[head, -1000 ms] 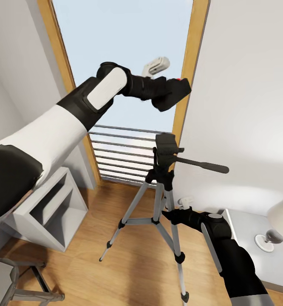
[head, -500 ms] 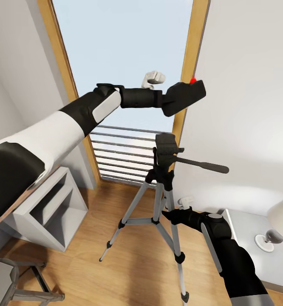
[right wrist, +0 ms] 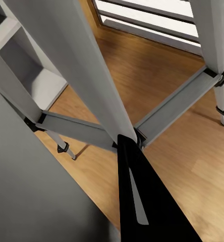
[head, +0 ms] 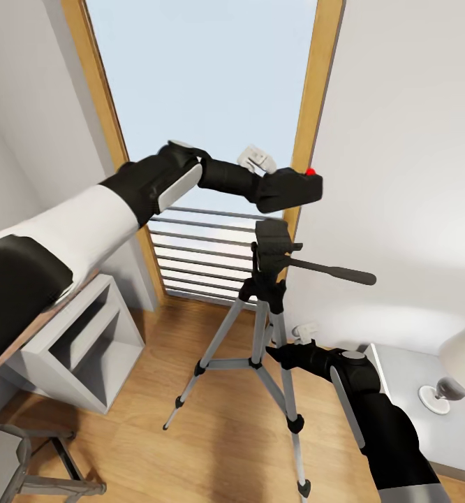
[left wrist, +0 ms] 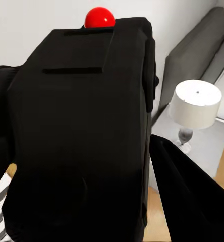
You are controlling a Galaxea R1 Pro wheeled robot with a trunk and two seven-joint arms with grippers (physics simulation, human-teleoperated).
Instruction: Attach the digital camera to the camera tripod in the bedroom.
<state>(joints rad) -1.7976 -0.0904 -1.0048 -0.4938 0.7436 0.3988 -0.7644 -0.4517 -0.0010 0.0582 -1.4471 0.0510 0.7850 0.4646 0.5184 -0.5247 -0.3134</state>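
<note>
The digital camera [head: 290, 190], black with a red button [head: 309, 171], is held by my left gripper [head: 278, 192], which is shut on it just above the black head [head: 274, 241] of the camera tripod [head: 264, 328]. A small gap separates camera and head. Up close, the digital camera [left wrist: 81, 136] has a dark finger [left wrist: 192, 196] on each side of it. The tripod's pan handle [head: 334, 271] points right. My right gripper [head: 280, 353] sits low against a silver leg, shut on nothing. Close by, that leg [right wrist: 87, 65] runs down to a black fingertip [right wrist: 134, 186].
A tall wood-framed window [head: 306, 105] with a grey railing [head: 197, 244] stands behind the tripod. A white shelf unit [head: 72, 342] is at the left and a metal chair frame [head: 23, 454] at the bottom left. A white lamp [head: 463, 360] sits on a grey nightstand [head: 400, 381] at the right.
My left arm swung the camera right, then lowered it and brought it back left, close above the tripod head. The right arm and tripod have not moved.
</note>
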